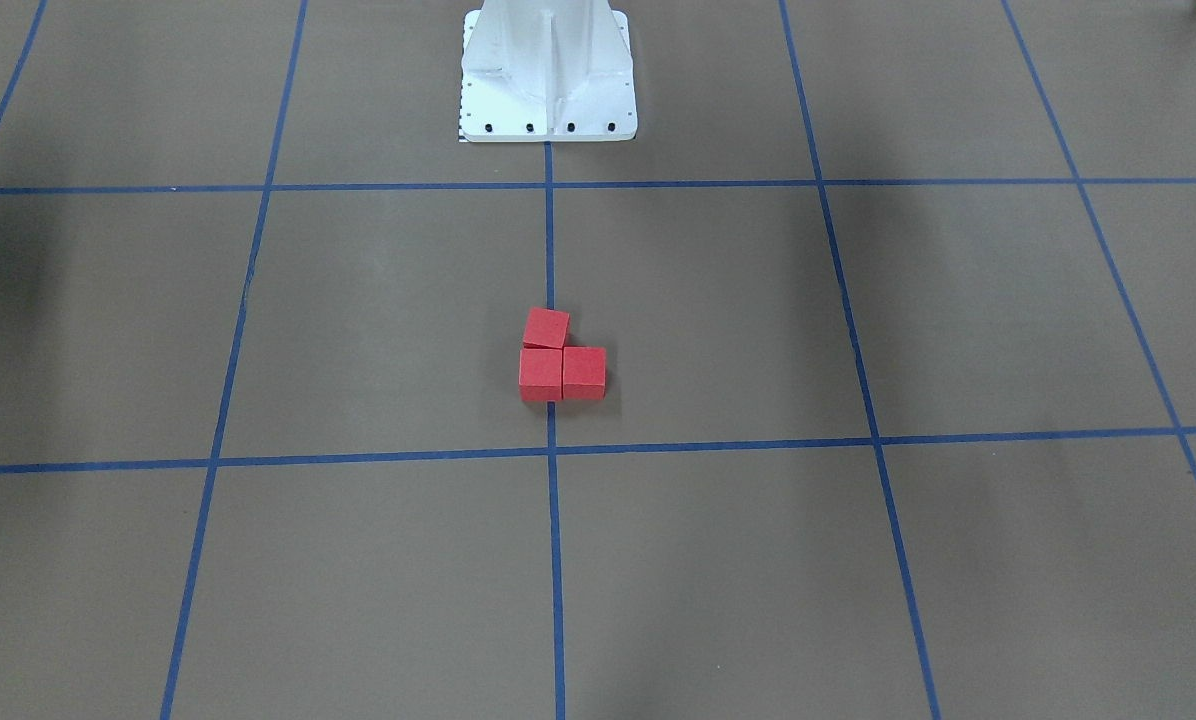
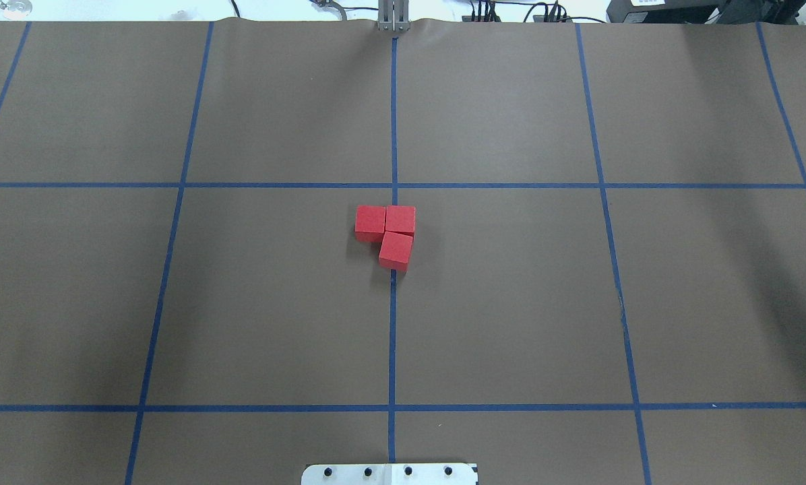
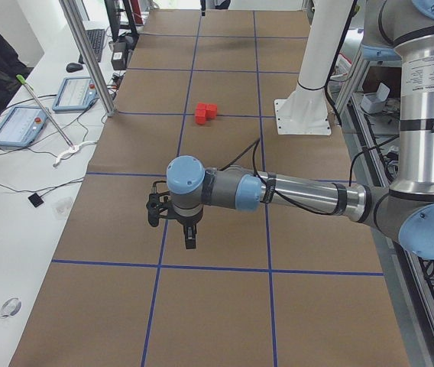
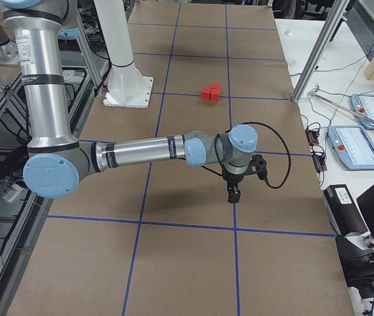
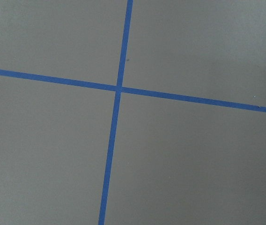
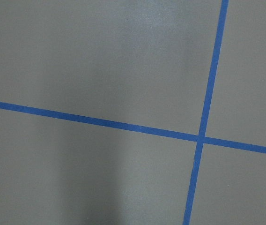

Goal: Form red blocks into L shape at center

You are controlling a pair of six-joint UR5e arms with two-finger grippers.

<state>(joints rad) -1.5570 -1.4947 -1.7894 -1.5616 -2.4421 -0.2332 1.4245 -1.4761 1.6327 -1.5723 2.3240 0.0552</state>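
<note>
- The three blocks (image 2: 386, 236) sit in the middle of the overhead frame, touching one another. Two are side by side and the third is tucked under the right one, slightly twisted.
- They straddle the blue line (image 2: 393, 323) that marks the center (image 2: 443, 283), so the L looks formed and in place. Only the twisted block might want squaring up.
- The left gripper (image 3: 189, 238) hangs over a grid crossing in the lower middle of the left side view, well apart from the blocks. It probably leaves them unshadowed and undisturbed.
- The right gripper (image 4: 234, 193) hangs likewise in the right side view, far from the blocks.
- I cannot tell whether either gripper's fingers are spread or pressed together. Only the side views show them, and both wrist cameras see bare floor and tape.
- The surface is matte brown paper (image 1: 858, 560) gridded with blue tape. The white base (image 1: 548, 75) is at top centre of the front view.
- A white bench runs along one side of the paper and carries pendants (image 3: 20, 126) and cables (image 4: 319, 141).
</note>
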